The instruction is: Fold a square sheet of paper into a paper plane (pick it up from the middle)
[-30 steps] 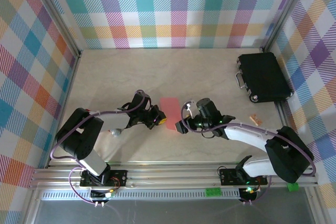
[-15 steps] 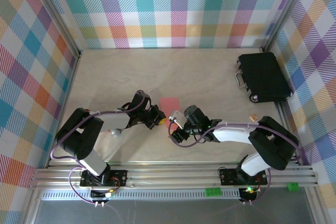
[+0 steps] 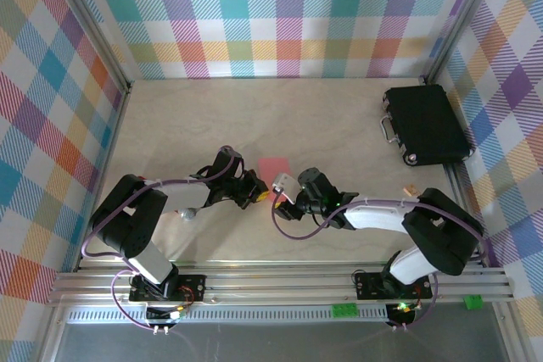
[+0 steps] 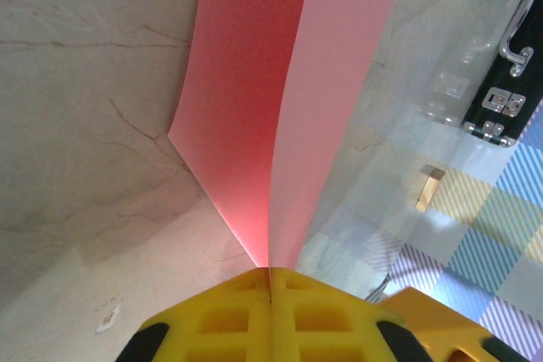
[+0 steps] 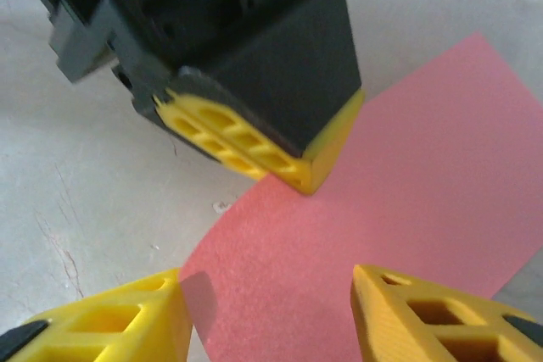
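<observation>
the pale marbled bench (image 3: 322,125) sits inside checked walls. a black case (image 3: 426,123) with metal latches lies at the bench's far right corner, well apart from everything else; the left wrist view catches its latched edge (image 4: 517,82) too.

both arms reach in toward the middle of the bench and meet there. the square sheet of paper (image 3: 273,166) is at that spot, just beyond the two grippers. in the left wrist view the salmon-pink sheet (image 4: 254,82) runs away from the camera and bends along a line into a darker half and a lighter half.

the left gripper (image 3: 258,193) has its yellow fingers (image 4: 221,320) pressed together, pinching the near edge of the sheet. the right wrist view shows the same clamp (image 5: 254,154) from the other side, on the sheet's edge (image 5: 407,201).

the right gripper (image 3: 277,201) hangs over the near end of the sheet, its fingers (image 5: 110,324) spread apart with pink paper showing between them.

a small tan block (image 3: 411,192) lies near the right edge of the bench.
</observation>
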